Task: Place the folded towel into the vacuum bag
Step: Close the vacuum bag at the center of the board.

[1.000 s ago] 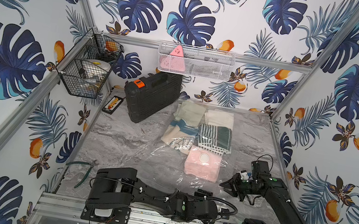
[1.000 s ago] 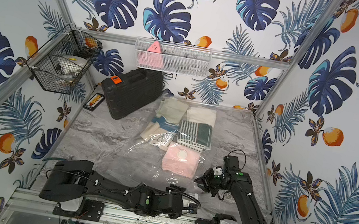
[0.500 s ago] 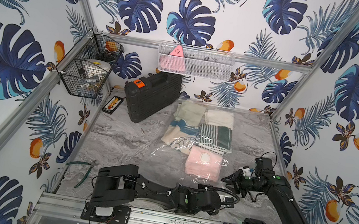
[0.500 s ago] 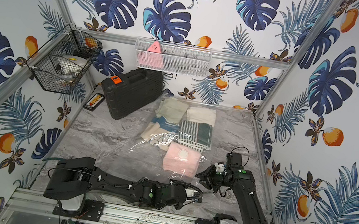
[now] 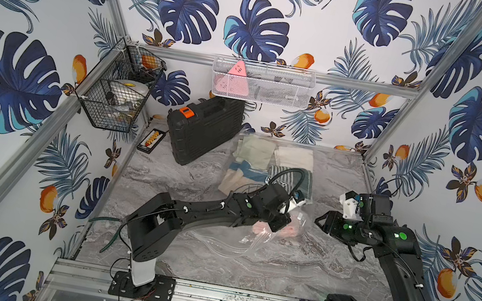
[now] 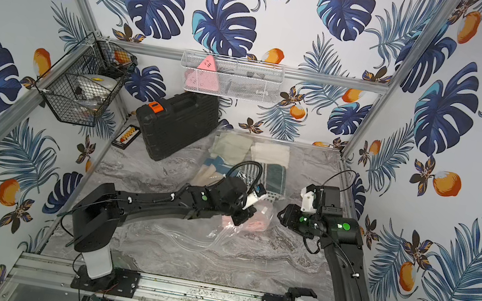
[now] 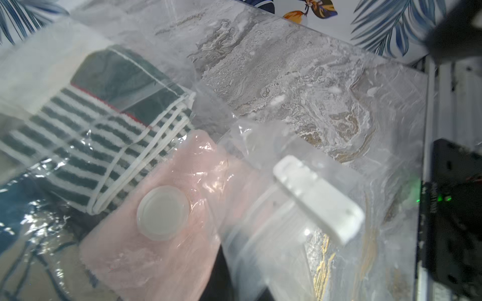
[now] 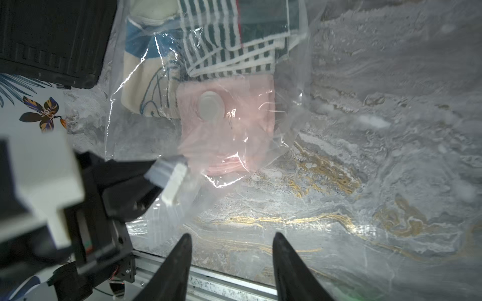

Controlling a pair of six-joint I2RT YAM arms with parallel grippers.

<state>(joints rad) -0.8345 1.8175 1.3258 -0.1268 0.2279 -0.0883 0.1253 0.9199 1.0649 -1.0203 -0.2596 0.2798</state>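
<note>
At ten o'clock on the counter [image 5: 312, 269], a black case [image 5: 203, 131] is sitting. The vacuum bag [image 5: 254, 243] is stretching from twelve o'clock to the centre, holding several folded towels. The left arm [image 5: 209, 210] is reaching to the centre, the left jaws pinching shut on the bag's near edge beside the white slider clip [image 7: 317, 198] and holding that edge up off the counter. The pink folded towel [image 8: 234, 125] is lying inside the bag under the round valve [image 7: 163, 212], just at six o'clock of the striped towel [image 7: 78, 146]. At three o'clock the right arm [image 5: 397, 240] is hovering, the right jaws standing apart and gripping nothing.
</note>
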